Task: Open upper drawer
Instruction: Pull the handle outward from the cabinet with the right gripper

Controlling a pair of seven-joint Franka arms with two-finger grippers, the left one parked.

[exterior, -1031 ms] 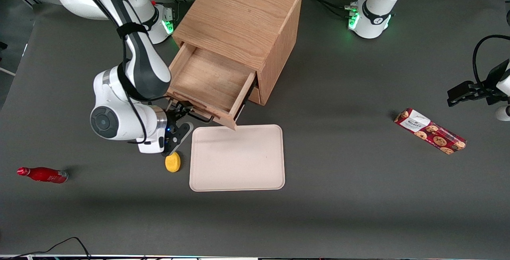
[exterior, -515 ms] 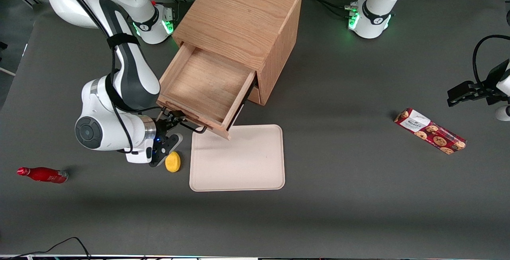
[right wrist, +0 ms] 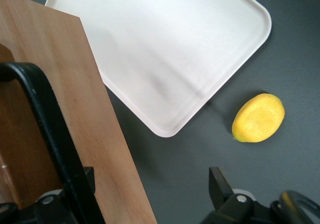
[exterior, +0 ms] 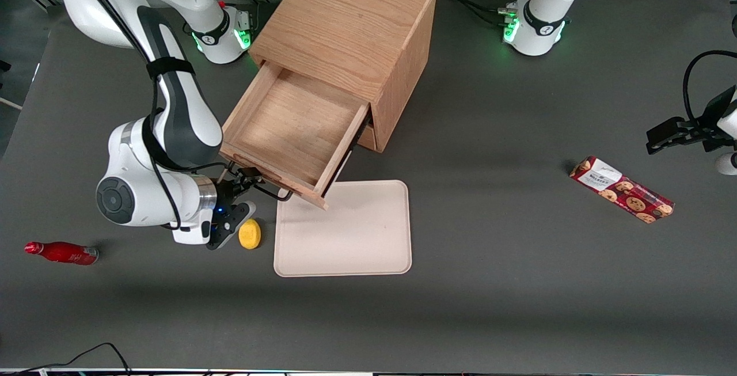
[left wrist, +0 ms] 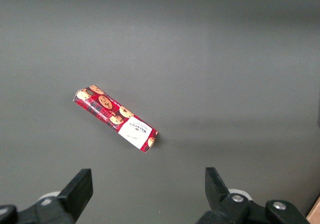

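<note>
The light oak cabinet (exterior: 345,25) stands at the back of the table. Its upper drawer (exterior: 288,128) is pulled far out, an empty wooden tray, and its front corner overhangs the cream tray (exterior: 345,229). The thin dark bar handle (exterior: 268,192) runs along the drawer front. My right gripper (exterior: 244,192) is at that handle, just in front of the drawer. In the right wrist view the gripper (right wrist: 152,189) is open, with the fingers wide apart. One finger (right wrist: 86,180) lies against the handle (right wrist: 45,124) and the drawer front (right wrist: 75,84). The bottom drawer is hidden under the upper one.
A yellow lemon (exterior: 249,234) lies on the table beside the gripper and the cream tray, and shows in the right wrist view (right wrist: 258,118). A red bottle (exterior: 60,252) lies toward the working arm's end. A cookie pack (exterior: 622,190) lies toward the parked arm's end.
The upper drawer has slid further out of the cabinet. My gripper has moved with its handle, toward the front camera and the working arm's end.
</note>
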